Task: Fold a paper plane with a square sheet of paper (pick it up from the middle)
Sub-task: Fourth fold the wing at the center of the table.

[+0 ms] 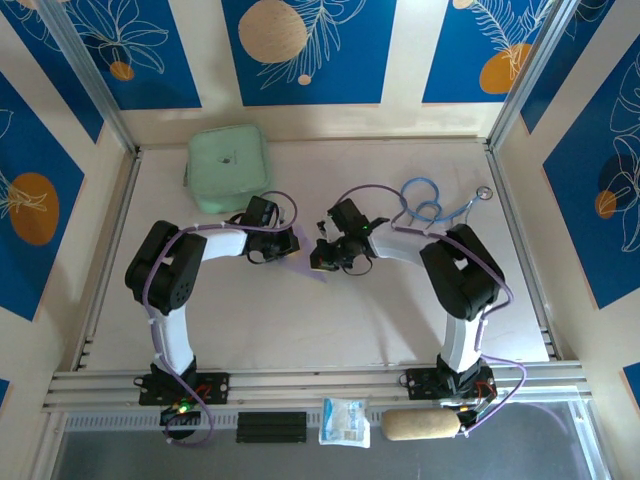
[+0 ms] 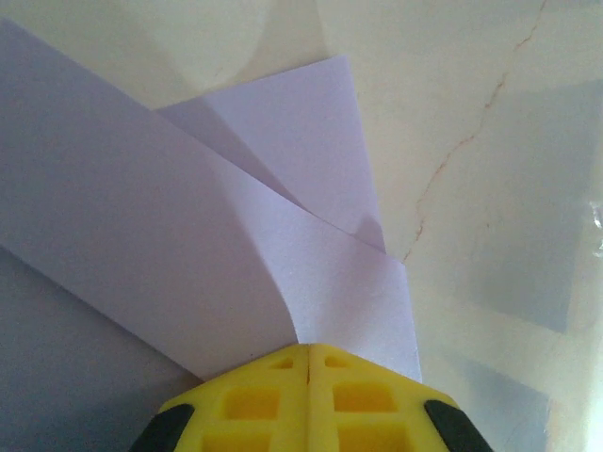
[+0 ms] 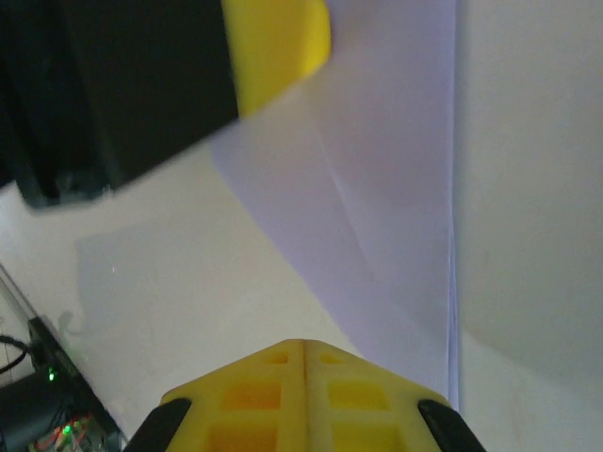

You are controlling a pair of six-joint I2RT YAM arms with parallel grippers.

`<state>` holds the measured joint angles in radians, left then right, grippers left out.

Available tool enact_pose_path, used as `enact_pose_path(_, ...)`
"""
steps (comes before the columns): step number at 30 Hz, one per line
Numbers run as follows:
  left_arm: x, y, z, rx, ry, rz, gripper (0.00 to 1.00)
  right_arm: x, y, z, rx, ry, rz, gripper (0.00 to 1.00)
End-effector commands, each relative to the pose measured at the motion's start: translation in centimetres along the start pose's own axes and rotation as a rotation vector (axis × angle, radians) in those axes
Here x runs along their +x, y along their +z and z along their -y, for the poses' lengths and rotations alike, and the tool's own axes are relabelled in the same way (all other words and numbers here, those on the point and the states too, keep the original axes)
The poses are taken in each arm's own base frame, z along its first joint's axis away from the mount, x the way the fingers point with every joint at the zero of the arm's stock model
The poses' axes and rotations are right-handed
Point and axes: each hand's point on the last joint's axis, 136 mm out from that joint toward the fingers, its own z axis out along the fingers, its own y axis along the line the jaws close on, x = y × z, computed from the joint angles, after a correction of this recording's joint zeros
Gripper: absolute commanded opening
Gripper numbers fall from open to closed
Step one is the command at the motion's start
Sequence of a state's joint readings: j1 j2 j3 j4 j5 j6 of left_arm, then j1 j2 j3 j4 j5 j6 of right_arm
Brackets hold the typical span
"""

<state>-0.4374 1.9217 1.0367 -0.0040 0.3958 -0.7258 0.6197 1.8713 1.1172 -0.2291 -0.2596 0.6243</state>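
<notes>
Left gripper (image 2: 308,350): I see its yellow fingers pressed flat together. The tips touch the sheet of paper (image 2: 188,245). I cannot tell if any paper is pinched between them.
Right gripper (image 3: 303,347): its fingers are squeezed together too. The paper's edge runs down just beside its tips. Whether that is a pinch or only a touch, I cannot tell.
Paper: it is pale lilac and partly folded, with one flap over another. It lies on the table (image 1: 330,330), in the middle between the two grippers. From above the arms hide nearly all of it, and I see just a lilac sliver.
Blurry bit: a yellow finger (image 3: 278,47) on a black body sits at the top of the right wrist view, cut off by the edge.
Further out: a mint-green pouch (image 1: 225,168) is at the far left, well apart from the paper. A blue cable (image 1: 425,205) is at the far right.
Near edge: there is a white-and-blue packet (image 1: 345,421) and a tan roll (image 1: 420,424), too small to make out.
</notes>
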Motion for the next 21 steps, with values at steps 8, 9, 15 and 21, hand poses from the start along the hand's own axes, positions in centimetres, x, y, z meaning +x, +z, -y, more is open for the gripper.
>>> enact_pose_path(8, 3.4, 1.3, -7.0, -0.23, -0.104, -0.1, 0.0, 1.1, 2.2, 2.9, 0.034, 0.063, -0.064, 0.0)
enact_pose_path(9, 3.4, 1.3, -7.3, -0.242, -0.106, -0.102, 0.0, 1.7, 2.1, 3.3, 0.031, 0.072, -0.072, 0.0)
enact_pose_path(15, 3.1, 1.3, -7.7, -0.274, -0.096, -0.1, 0.0, 6.1, 1.2, 5.4, 0.017, 0.114, -0.119, 0.0)
enact_pose_path(21, 2.6, 1.3, -6.4, -0.223, -0.077, -0.097, 0.0, 8.4, -0.5, 6.0, 0.009, 0.111, -0.108, 0.0)
